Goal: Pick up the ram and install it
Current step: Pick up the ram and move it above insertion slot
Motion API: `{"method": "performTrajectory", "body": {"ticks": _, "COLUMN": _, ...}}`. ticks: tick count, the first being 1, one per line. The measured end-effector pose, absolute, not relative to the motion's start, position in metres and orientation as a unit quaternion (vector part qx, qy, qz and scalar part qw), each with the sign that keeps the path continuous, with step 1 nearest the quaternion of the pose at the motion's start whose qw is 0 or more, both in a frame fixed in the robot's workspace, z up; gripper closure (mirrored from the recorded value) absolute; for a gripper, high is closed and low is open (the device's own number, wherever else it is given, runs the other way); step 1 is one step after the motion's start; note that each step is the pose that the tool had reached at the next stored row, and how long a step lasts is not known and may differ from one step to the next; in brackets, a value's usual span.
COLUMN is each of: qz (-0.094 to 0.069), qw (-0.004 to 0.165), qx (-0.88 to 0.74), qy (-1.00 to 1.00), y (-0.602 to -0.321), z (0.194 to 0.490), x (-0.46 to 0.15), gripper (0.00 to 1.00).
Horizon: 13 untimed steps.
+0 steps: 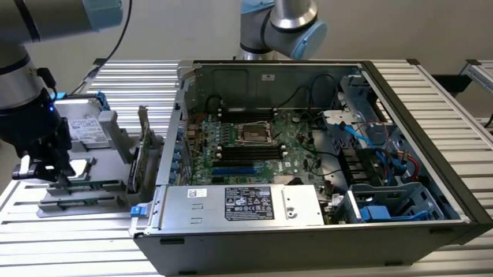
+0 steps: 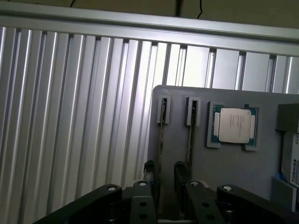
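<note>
The ram (image 2: 160, 140) has its near end hidden behind the tool (image 2: 163, 168), whose body is cut off by the picture's edge. Whether the fingers (image 2: 149, 167) touch the stick cannot be told. The neighbouring stick (image 2: 190, 135) loses one end the same way. The hard drive (image 2: 292, 161) is cropped mid-label. At nine o'clock from the computer case (image 1: 292, 254), the arm (image 1: 19, 75) is cropped above, and the ram's chips are too small to see.
</note>
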State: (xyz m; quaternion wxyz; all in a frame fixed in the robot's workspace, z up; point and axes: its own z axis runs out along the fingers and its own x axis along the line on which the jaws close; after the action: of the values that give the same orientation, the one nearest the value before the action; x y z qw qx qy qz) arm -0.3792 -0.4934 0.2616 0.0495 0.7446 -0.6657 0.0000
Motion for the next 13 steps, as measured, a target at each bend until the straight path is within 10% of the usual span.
{"method": "performTrajectory", "body": {"ticks": 13, "qz": 0.000, "qw": 0.049, "qx": 0.753, "qy": -0.656, "y": -0.494, "z": 0.238, "x": -0.382, "gripper": 0.69}}
